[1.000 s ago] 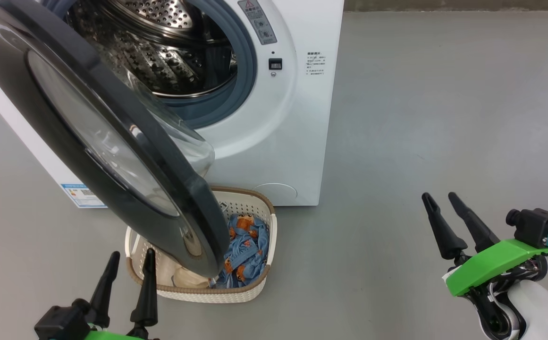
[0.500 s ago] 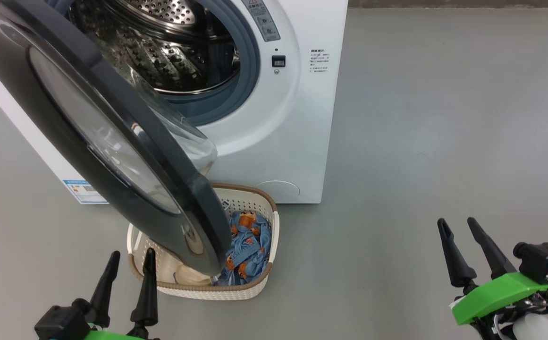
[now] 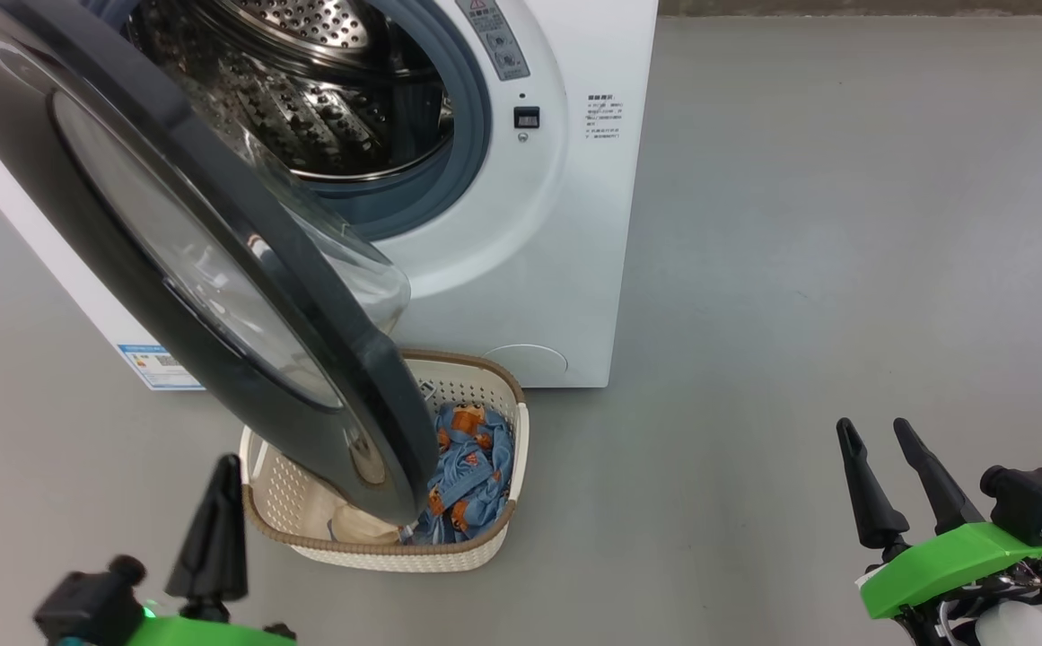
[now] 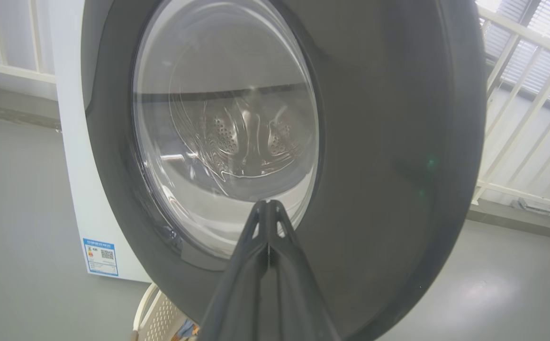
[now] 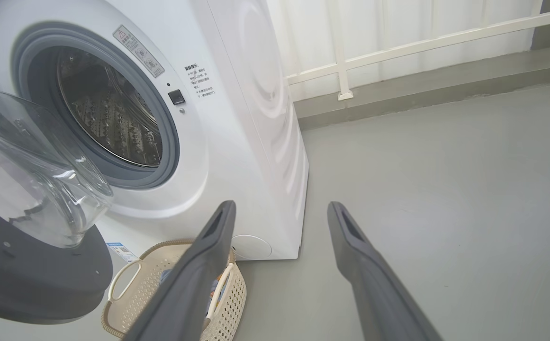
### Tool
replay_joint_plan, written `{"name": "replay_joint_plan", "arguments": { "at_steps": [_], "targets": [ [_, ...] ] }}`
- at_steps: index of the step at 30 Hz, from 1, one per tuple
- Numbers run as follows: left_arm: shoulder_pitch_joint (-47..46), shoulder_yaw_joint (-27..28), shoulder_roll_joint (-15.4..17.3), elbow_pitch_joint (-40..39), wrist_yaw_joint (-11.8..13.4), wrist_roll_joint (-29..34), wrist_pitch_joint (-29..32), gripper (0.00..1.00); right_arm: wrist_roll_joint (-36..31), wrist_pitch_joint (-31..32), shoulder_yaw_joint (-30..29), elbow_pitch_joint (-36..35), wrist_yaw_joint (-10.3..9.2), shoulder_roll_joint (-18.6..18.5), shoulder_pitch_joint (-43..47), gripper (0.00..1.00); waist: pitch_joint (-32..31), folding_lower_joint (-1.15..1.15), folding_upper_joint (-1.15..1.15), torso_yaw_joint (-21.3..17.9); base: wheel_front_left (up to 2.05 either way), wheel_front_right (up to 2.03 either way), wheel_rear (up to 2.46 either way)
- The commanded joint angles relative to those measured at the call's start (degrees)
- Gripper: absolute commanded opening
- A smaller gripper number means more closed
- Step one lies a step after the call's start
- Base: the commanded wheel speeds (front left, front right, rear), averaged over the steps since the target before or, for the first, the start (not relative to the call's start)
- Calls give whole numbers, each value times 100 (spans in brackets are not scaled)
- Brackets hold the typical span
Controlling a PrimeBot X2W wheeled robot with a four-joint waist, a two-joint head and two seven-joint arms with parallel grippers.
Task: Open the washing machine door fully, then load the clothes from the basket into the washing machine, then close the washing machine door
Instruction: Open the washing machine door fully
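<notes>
Snapped shut just now, the left gripper [image 3: 229,471] grasps nothing, near the glossy black round door [image 3: 188,260] (hanging ajar over the cream perforated basket [image 3: 485,377] of blue bear-print clothes [image 3: 467,467]); right gripper [image 3: 872,426] spread, empty.

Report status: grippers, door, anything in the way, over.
Grippers: left gripper shut, empty; right gripper open, empty. The washing machine door open partway. In the way: door overhangs the basket, hiding part of the clothes.
</notes>
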Motion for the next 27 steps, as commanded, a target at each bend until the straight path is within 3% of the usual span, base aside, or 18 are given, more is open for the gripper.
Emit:
{"name": "replay_joint_plan", "arguments": {
  "at_steps": [1, 10, 14, 19, 27],
  "targets": [
    [-274, 273, 71, -261, 2, -25, -37, 0, -152, -71, 59, -131, 32, -74, 45, 100, -4, 0, 0, 5, 0, 0, 0],
    [-472, 673, -86, -1667, 2, -98, -37, 0, -191, -71, 18, -172, 32, -67, 59, 100, 10, 0, 0, 22, 0, 0, 0],
    [-508, 223, -133, -2389, 2, -151, -37, 0, -207, -71, 2, -182, 32, -75, 44, 100, 54, 0, 0, -1, 0, 0, 0],
    [-662, -636, -154, -2722, 2, -195, 30, 0, -239, -71, -11, -190, 32, -64, -5, 100, 119, 0, 0, -51, 0, 0, 0],
    [-1179, -1659, -233, -1846, 2, -685, 73, 0, -289, -71, -23, -232, 32, -35, -97, 100, 264, 0, 0, -134, 0, 0, 0]
  ]
}}
